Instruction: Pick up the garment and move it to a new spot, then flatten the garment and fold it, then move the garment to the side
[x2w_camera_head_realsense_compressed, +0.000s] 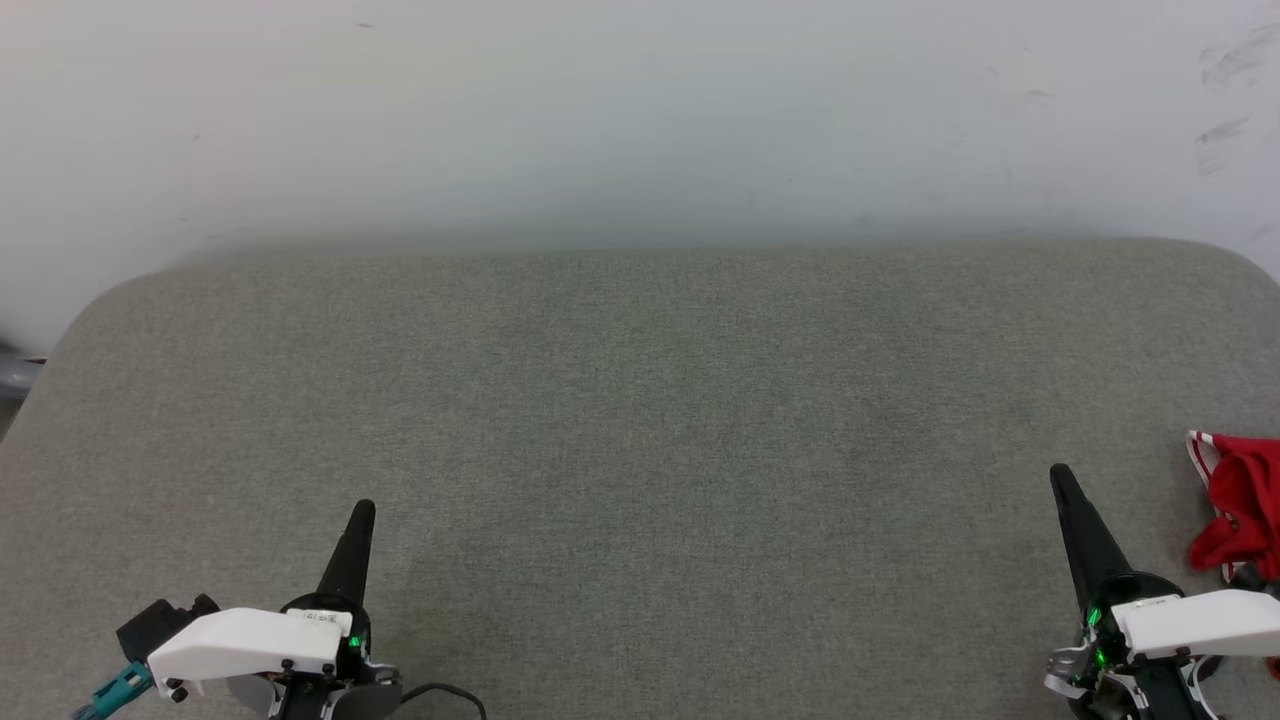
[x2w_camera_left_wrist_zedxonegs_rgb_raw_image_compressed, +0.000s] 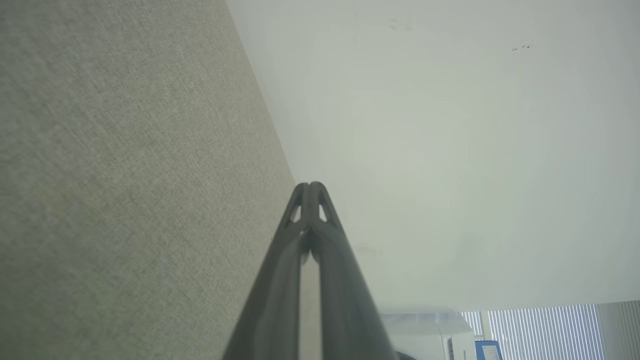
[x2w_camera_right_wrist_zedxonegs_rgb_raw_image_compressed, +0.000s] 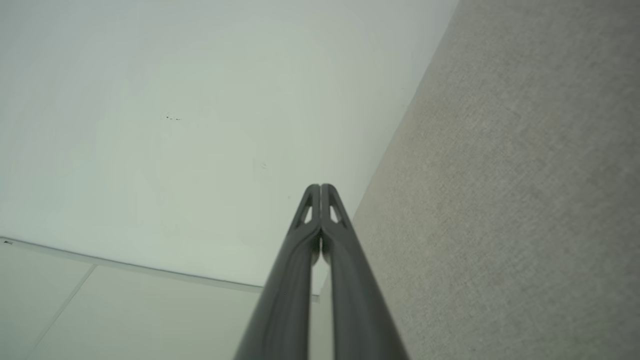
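A: Item, location?
B: Garment (x2w_camera_head_realsense_compressed: 1240, 500), red, white stripe trim; bunched on tabletop (x2w_camera_head_realsense_compressed: 640, 420), near right, just right of right gripper (x2w_camera_head_realsense_compressed: 1058, 475).
A: Handling?
B: Probably soft, light, limp; best pinched at a raised fold.
A: Jaws?
B: Left gripper (x2w_camera_head_realsense_compressed: 362, 512) and right: both clenched, holding nothing.

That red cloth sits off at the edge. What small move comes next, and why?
Probably the right gripper should open and swing toward the garment, which lies crumpled at the far right of the grey surface, just beyond it. Its jaws are shut and empty, and the left gripper is far off.
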